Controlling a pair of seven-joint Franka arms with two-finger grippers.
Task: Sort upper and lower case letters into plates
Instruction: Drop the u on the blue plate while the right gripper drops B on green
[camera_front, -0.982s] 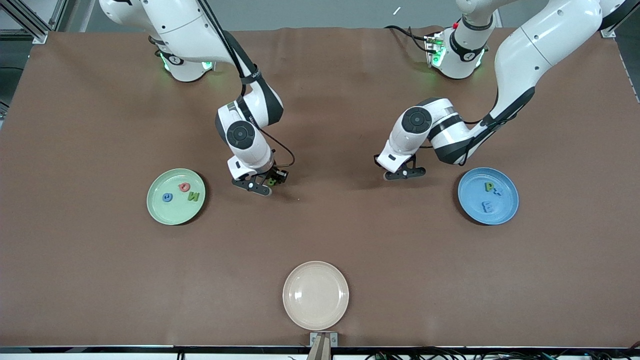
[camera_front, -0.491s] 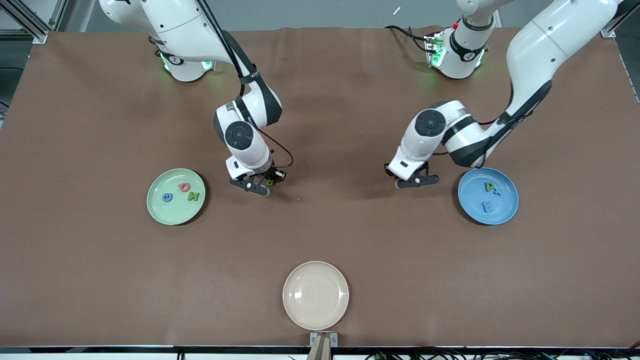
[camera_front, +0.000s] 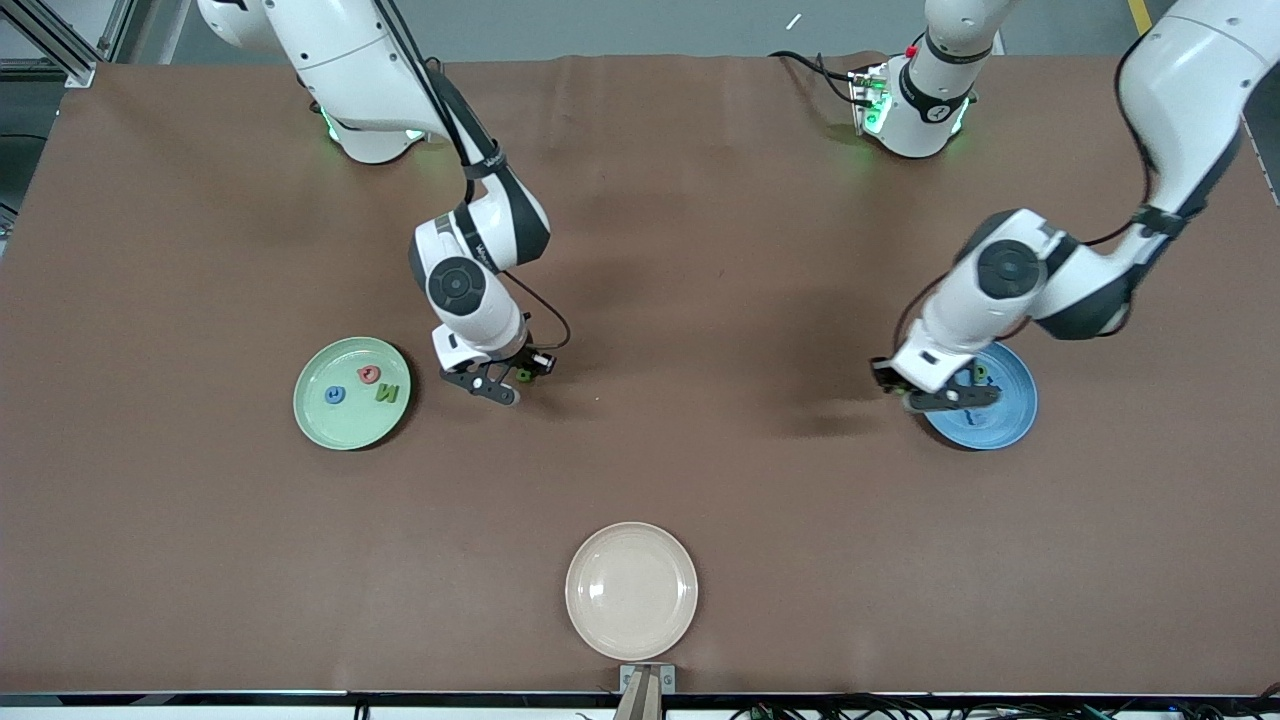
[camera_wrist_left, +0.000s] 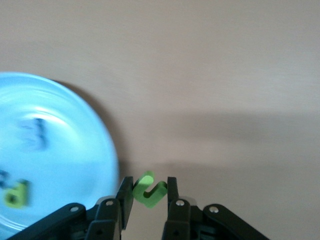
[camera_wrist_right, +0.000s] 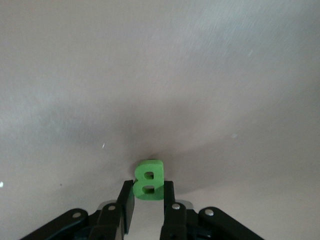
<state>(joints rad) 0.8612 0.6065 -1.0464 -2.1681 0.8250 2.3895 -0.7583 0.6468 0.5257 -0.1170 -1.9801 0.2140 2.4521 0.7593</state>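
Observation:
My left gripper (camera_front: 942, 399) hangs over the blue plate's (camera_front: 992, 426) rim on the side toward the table's middle. It is shut on a small hooked green letter (camera_wrist_left: 149, 190), pinched between the fingers of the left gripper (camera_wrist_left: 149, 186). In that plate (camera_wrist_left: 75, 150) lie a green P (camera_wrist_left: 15, 192) and two blurred blue letters (camera_wrist_left: 34, 134). My right gripper (camera_front: 497, 383) is low over the table beside the mint green plate (camera_front: 350, 426). It is shut on a green B (camera_wrist_right: 148, 180), which stands between the jaws of the right gripper (camera_wrist_right: 148, 187). The green plate holds a blue letter (camera_front: 335, 395), a pink-red letter (camera_front: 368, 374) and a green letter (camera_front: 387, 392).
A cream-beige plate (camera_front: 631, 590) lies near the table's front edge, nearest the front camera. Brown cloth covers the table between the plates. Both arm bases stand along the table's back edge.
The left arm has swung from the table's middle to the blue plate's rim, carrying its green letter. The right gripper has closed on the B and shifted slightly toward the green plate.

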